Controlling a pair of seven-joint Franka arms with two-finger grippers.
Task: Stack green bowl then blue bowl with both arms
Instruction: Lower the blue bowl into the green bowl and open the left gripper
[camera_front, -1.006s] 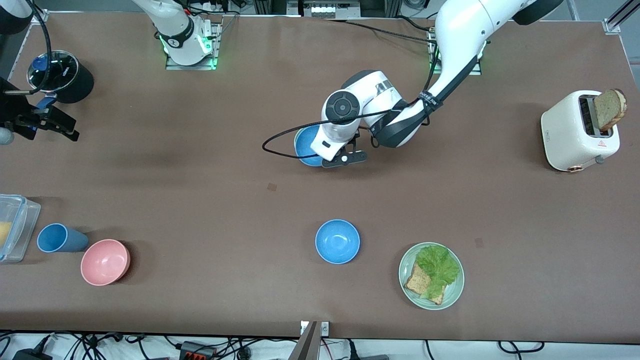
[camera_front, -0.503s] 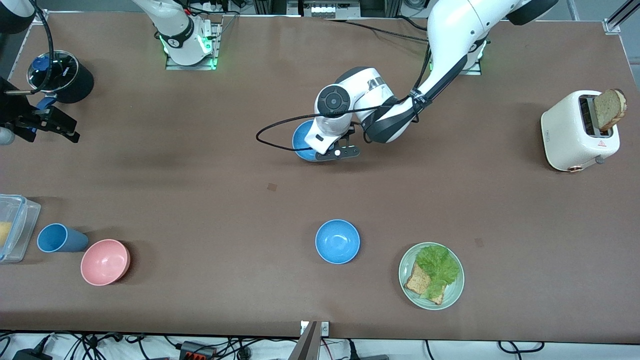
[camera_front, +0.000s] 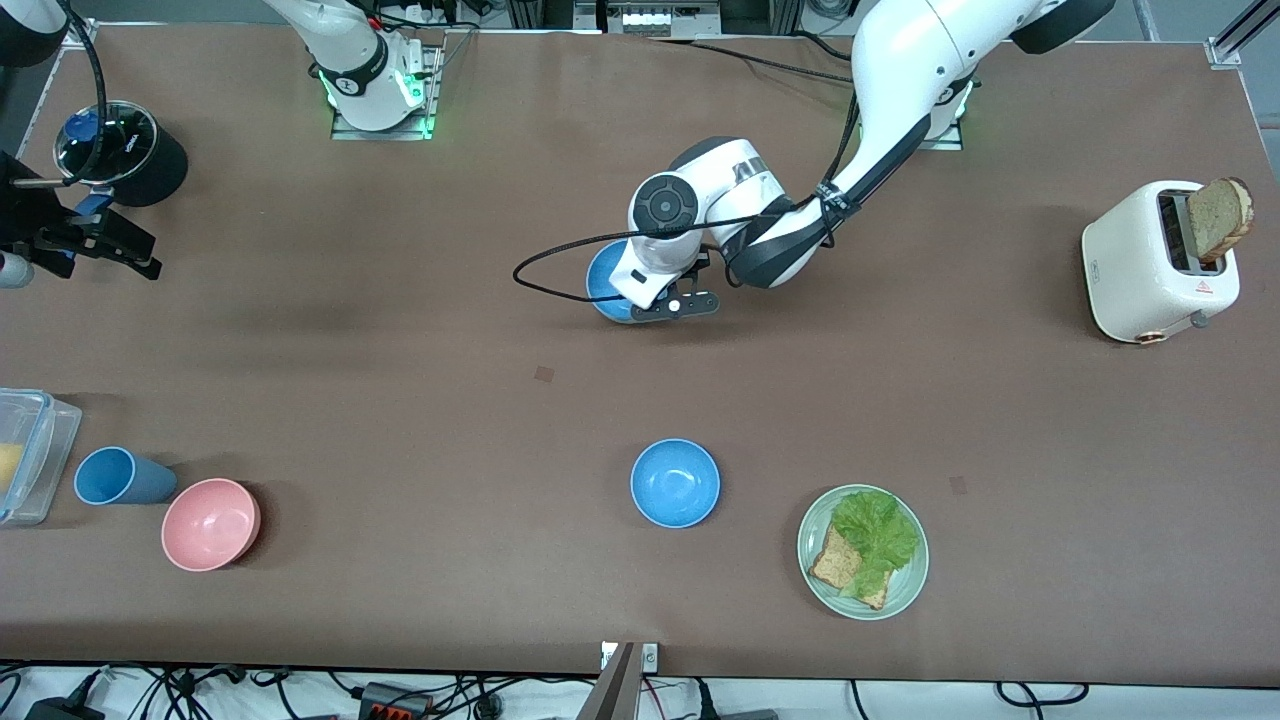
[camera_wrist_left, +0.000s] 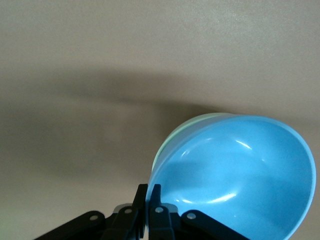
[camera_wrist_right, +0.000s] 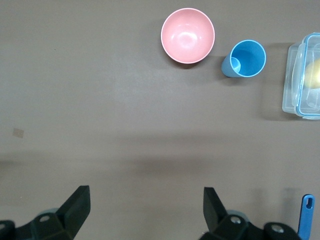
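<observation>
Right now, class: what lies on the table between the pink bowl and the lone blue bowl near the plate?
Nothing: in the front view, only bare brown table runs from the pink bowl to the blue bowl.

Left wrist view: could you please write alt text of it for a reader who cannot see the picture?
The left gripper is shut on the rim of a blue bowl. That bowl sits nested in a green bowl, of which only a thin pale edge shows. Under them lies the plain brown table.
</observation>
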